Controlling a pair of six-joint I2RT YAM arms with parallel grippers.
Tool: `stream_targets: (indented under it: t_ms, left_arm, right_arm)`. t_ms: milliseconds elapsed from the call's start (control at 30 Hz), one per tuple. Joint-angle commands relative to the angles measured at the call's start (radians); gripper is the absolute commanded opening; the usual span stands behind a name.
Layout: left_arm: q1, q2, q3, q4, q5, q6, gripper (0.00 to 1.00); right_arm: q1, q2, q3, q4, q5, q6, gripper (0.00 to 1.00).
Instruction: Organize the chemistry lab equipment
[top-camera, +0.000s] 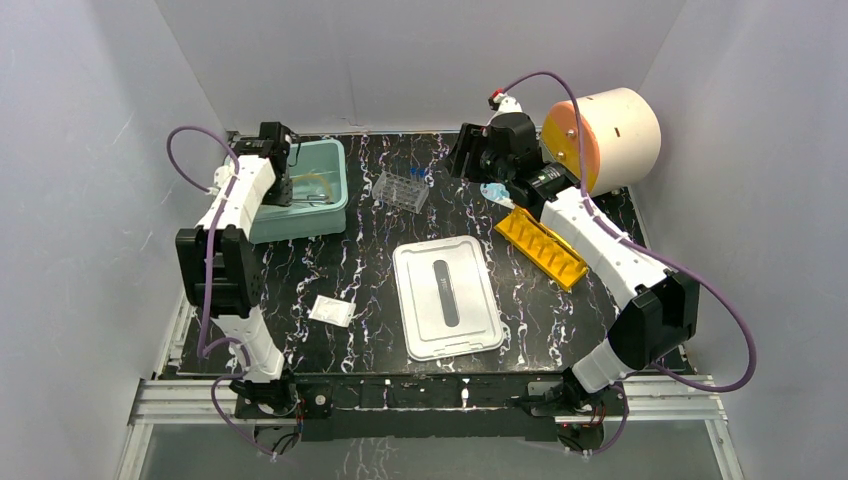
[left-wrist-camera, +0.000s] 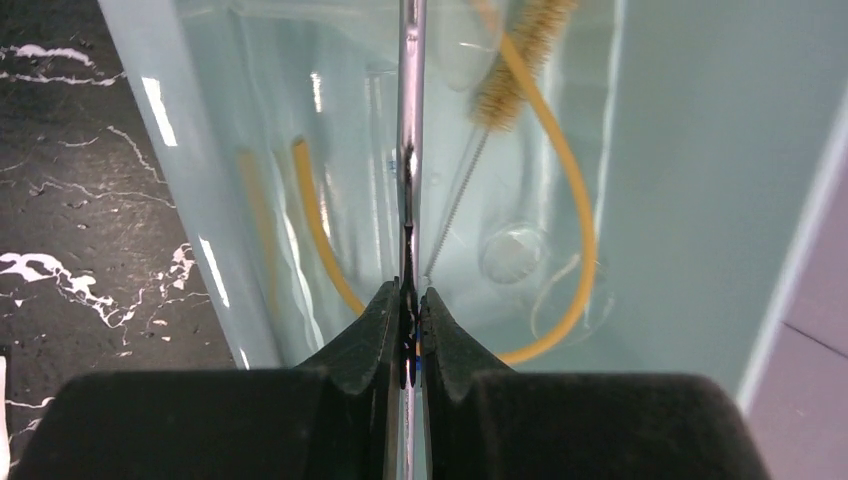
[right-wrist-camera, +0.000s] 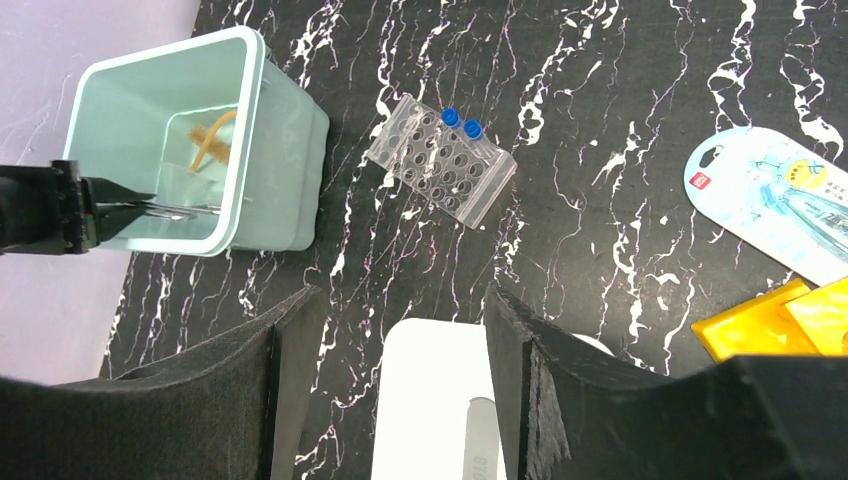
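1. My left claw (left-wrist-camera: 412, 305) is pinched narrow on a thin metal rod (left-wrist-camera: 410, 100). The rod runs straight up the middle of the left wrist view from between the fingers.
2. The rod hangs inside the teal bin (left-wrist-camera: 700, 200). Below it in the bin lie a loop of tan rubber tubing (left-wrist-camera: 575, 200), a bristle brush (left-wrist-camera: 520, 60) at the top of the frame, and some clear glassware I cannot make out.
3. In the top view that bin sits in the upper left of the frame.
4. My right claw (right-wrist-camera: 398, 300) stands wide, nothing between its fingers, above the black marbled table (right-wrist-camera: 600, 60).
5. Just past the fingers, at the bottom of the right wrist view, is the white lid (right-wrist-camera: 440, 420). Above it, near centre, lies the clear tube rack (right-wrist-camera: 440, 175) with two blue-capped tubes (right-wrist-camera: 460, 122) at its upper corner.
6. At the right edge lies a blue carded pack (right-wrist-camera: 770, 200), with the yellow rack (right-wrist-camera: 790, 325) in the lower right corner.
7. In the top view, a small white packet (top-camera: 331, 310) lies left of the lid, and the cream drum (top-camera: 605, 135) stands at upper right.
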Motion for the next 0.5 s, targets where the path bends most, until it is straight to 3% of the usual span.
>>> stream_targets:
  t_ms: [0, 400, 467]
  left_arm:
    - [0.008, 0.077, 0.033, -0.081, 0.019, -0.105, 0.0]
    - [0.019, 0.155, 0.022, -0.047, 0.044, -0.102, 0.0]
    - [0.019, 0.152, 0.016, -0.028, 0.039, -0.088, 0.1]
  right_arm:
    - [-0.006, -0.054, -0.006, 0.047, 0.008, -0.035, 0.68]
    - [-0.006, -0.062, -0.005, 0.053, 0.004, -0.055, 0.68]
    - [-0.006, -0.062, -0.006, 0.053, 0.003, -0.056, 0.68]
